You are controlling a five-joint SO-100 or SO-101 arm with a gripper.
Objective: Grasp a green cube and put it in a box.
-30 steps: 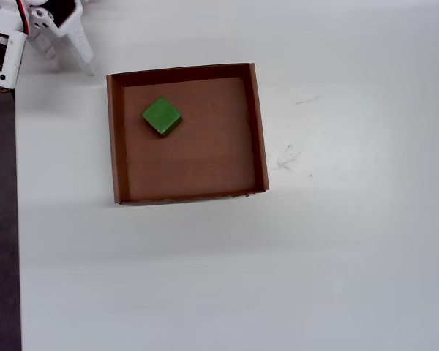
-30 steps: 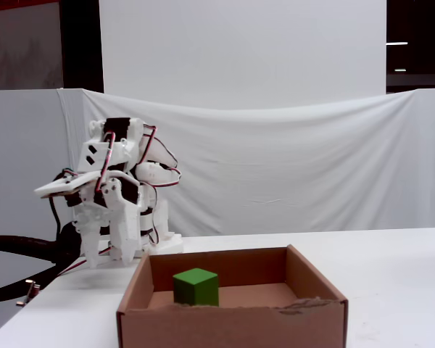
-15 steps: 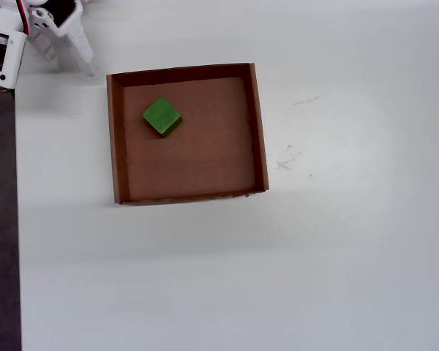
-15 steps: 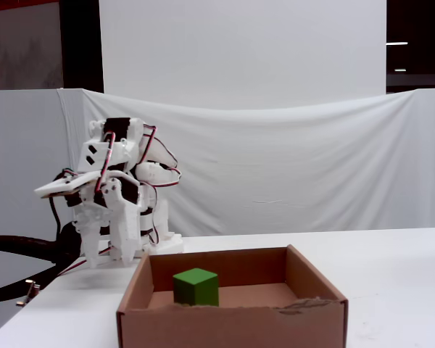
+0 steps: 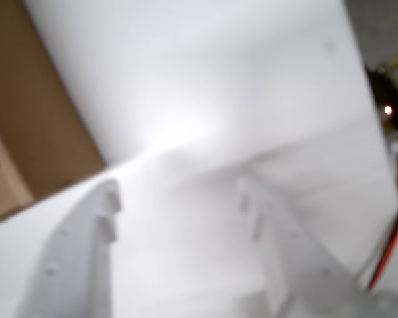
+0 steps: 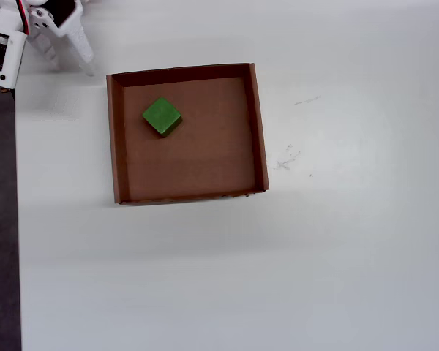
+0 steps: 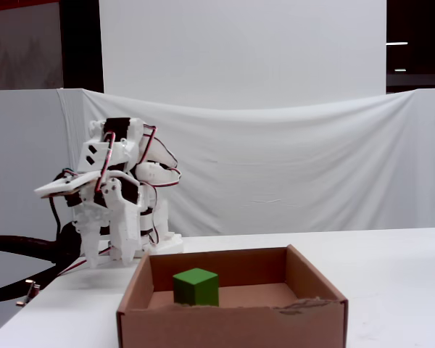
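Cube: small bright-green matte cube point(image 6: 162, 115) sits flat on the floor of the shallow square brown cardboard box point(image 6: 257, 124), in the box's upper-left part in the overhead view, rotated so its corners point at the walls; touches no wall.
Cube, fixed view: green cube point(image 7: 196, 286) visible over the front wall of the box point(image 7: 232, 325), left of centre.
Gripper: white two-finger gripper point(image 6: 67, 62) sits at the top-left corner in the overhead view, beyond the box's upper-left corner, well apart from the cube; box wall lies between them.
Gripper state: wrist view is blurred, but fingers point(image 5: 93, 258) are spread with bare white bench point(image 6: 351, 256) between them; holding nothing.
Arm: white arm point(image 7: 116, 196) folded back over its base, behind the box's left side in the fixed view.
Surroundings: white cloth backdrop point(image 7: 290, 159); red wiring point(image 5: 393, 245) at the right edge of the wrist view.
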